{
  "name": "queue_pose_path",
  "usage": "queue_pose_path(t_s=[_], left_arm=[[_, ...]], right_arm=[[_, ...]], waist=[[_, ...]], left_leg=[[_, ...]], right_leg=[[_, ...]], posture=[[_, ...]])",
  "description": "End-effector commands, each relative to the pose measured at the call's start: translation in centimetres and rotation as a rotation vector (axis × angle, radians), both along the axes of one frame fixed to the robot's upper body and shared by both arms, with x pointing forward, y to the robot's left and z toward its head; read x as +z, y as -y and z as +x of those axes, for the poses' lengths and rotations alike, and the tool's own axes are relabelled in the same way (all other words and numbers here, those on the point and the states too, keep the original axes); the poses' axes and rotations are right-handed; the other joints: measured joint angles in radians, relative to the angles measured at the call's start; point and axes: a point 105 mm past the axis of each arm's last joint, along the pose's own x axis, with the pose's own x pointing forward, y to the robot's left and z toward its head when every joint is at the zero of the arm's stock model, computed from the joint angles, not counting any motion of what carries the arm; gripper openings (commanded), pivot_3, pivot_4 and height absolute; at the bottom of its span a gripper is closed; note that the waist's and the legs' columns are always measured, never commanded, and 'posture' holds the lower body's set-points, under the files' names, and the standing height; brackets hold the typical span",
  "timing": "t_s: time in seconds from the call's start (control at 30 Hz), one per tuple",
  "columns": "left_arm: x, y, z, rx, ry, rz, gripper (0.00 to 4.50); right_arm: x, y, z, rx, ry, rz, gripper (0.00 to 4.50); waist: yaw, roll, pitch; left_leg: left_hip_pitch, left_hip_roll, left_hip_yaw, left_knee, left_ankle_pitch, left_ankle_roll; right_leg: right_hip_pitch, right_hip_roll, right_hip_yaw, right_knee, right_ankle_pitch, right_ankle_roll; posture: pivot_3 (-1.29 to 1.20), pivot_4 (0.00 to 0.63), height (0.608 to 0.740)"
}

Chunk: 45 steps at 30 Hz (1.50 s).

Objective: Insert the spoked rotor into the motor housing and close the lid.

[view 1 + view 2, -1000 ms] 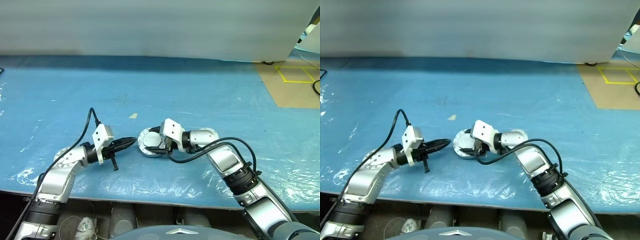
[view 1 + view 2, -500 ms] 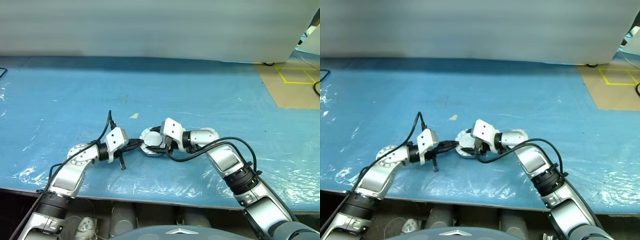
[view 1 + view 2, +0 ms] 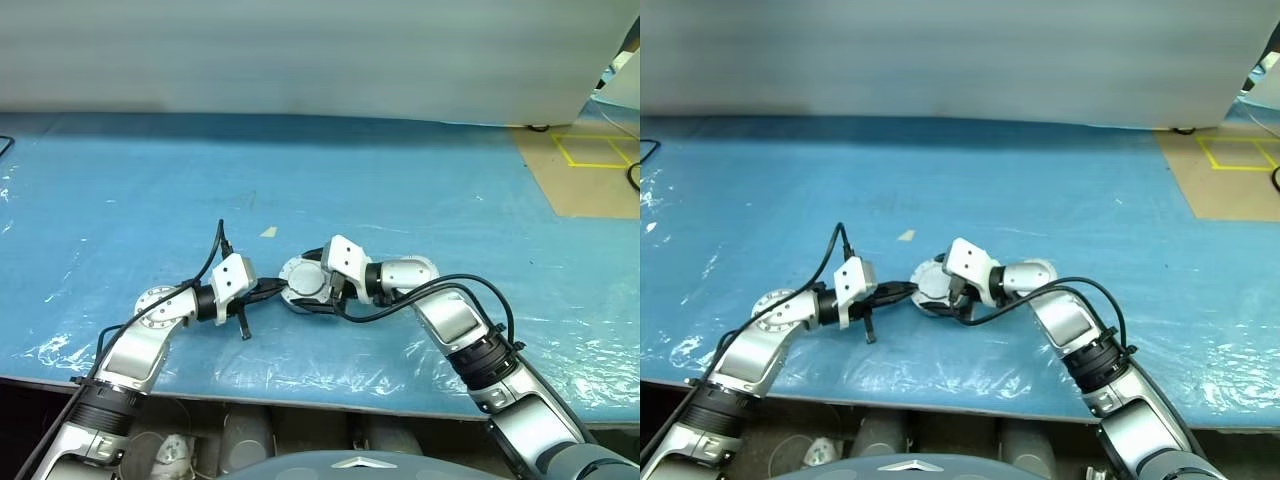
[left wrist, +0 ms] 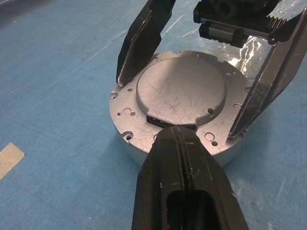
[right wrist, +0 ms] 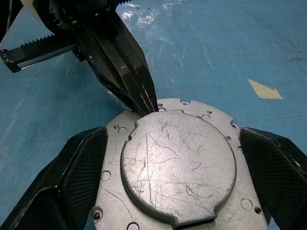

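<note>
Lid [image 5: 178, 165] is what we see closest in the wrist views: a scratched, plain silver disc seated on top of the motor housing [image 4: 125, 142], with small screw holes around the flange and a little notch at its edge. From the head views we only make out a small silver drum [image 3: 300, 284] on the blue plastic-covered table [image 3: 420, 180], between the two arms, so the surface detail comes from the wrists alone.

We read no brand, label or writing on the lid or housing; a scrap of tan tape [image 5: 263, 89] lies on the blue sheet nearby.

Our left gripper [image 4: 178, 136] has its two fingers pressed together into one black wedge, holding nothing, with its tip at the rim of the housing. Our right gripper [image 5: 178, 167] stands spread wide, one textured finger on each side of the housing; in the left wrist view those fingers [image 4: 144, 43] flank the drum.

Compared with a second ago, the left arm has come in from further left to reach the housing, and the right fingers have spread wider around it.
</note>
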Motion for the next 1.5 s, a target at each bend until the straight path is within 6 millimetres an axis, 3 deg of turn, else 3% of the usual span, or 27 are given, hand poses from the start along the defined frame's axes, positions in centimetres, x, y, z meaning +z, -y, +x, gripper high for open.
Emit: queue_pose_path(t_s=[0.03,0.2,0.37,0.53,0.7,0.87,1.1,1.2,1.37,1.5], left_arm=[[-1.1,0.1,-0.3,0.009,-0.057,0.001,0.00],[-1.1,0.0,-0.3,0.012,-0.059,-0.002,0.00],[-1.1,0.1,-0.4,0.012,-0.060,-0.006,0.00],[-1.0,0.2,-0.5,0.010,-0.060,-0.011,0.00],[-1.1,0.2,-0.6,0.010,-0.060,-0.014,0.00],[-1.1,0.4,-0.6,0.010,-0.061,-0.019,0.00],[-1.1,0.4,-0.7,0.014,-0.059,-0.025,0.00],[-1.1,0.4,-0.7,0.018,-0.056,-0.026,0.00],[-1.1,0.2,-0.7,0.024,-0.053,-0.025,0.00],[-1.1,0.1,-0.7,0.028,-0.052,-0.024,0.00]], right_arm=[[0.3,0.1,-0.5,0.019,-0.038,0.048,4.49],[0.9,0.3,-0.2,-0.014,-0.098,0.130,4.49],[1.1,1.5,1.7,-0.147,-0.115,0.154,4.49],[0.0,2.8,2.7,-0.243,-0.197,0.122,4.49],[-1.5,3.7,0.9,-0.260,-0.503,0.132,4.49],[-1.5,4.0,-1.2,-0.231,-0.783,0.182,4.49],[-2.0,4.1,-1.8,-0.279,-0.981,0.262,4.49],[-1.9,3.7,-1.1,-0.318,-1.030,0.332,3.93],[-1.9,3.6,-0.9,-0.347,-1.085,0.394,2.39],[-1.9,3.6,-1.2,-0.341,-1.093,0.395,1.79]], waist=[[0.001,0.000,0.000],[0.001,0.000,0.000],[0.002,0.000,0.000],[0.002,0.000,0.000],[0.006,0.000,0.000],[0.014,0.000,0.000],[0.016,0.001,0.000],[0.016,0.001,0.000],[0.015,0.002,0.000],[0.017,0.003,-0.001]], left_leg=[[0.000,0.000,0.000,0.000,0.000,0.000],[-0.002,0.000,0.000,0.000,0.000,0.000],[-0.002,0.000,0.000,-0.001,0.000,0.000],[-0.002,0.000,0.000,-0.001,0.000,0.000],[-0.002,0.000,0.000,-0.002,0.000,0.000],[-0.002,0.000,0.001,-0.004,0.000,0.000],[-0.002,0.000,0.001,-0.005,0.000,-0.001],[-0.001,0.000,0.001,-0.006,0.000,-0.001],[-0.001,0.000,0.002,-0.006,0.000,-0.001],[0.000,0.000,0.002,-0.006,0.000,-0.001]], right_leg=[[0.000,0.000,0.000,0.000,0.000,0.000],[-0.001,0.000,0.000,-0.001,0.000,0.000],[-0.002,0.000,0.000,-0.001,0.000,0.000],[-0.002,0.000,0.000,-0.001,0.000,0.000],[-0.002,0.000,0.000,-0.002,0.000,0.000],[-0.002,0.000,0.000,-0.005,0.000,0.000],[-0.001,0.001,-0.001,-0.007,0.000,0.000],[-0.001,0.001,-0.001,-0.007,0.000,0.000],[-0.002,0.001,0.000,-0.007,0.000,0.000],[0.000,0.000,0.000,-0.007,0.000,0.000]], posture=[[0.00,0.150,0.740],[0.00,0.150,0.740],[0.00,0.150,0.740],[0.00,0.150,0.740],[0.00,0.150,0.740],[0.00,0.150,0.740],[0.00,0.150,0.740],[0.00,0.150,0.740],[0.00,0.150,0.740],[0.00,0.150,0.740]])
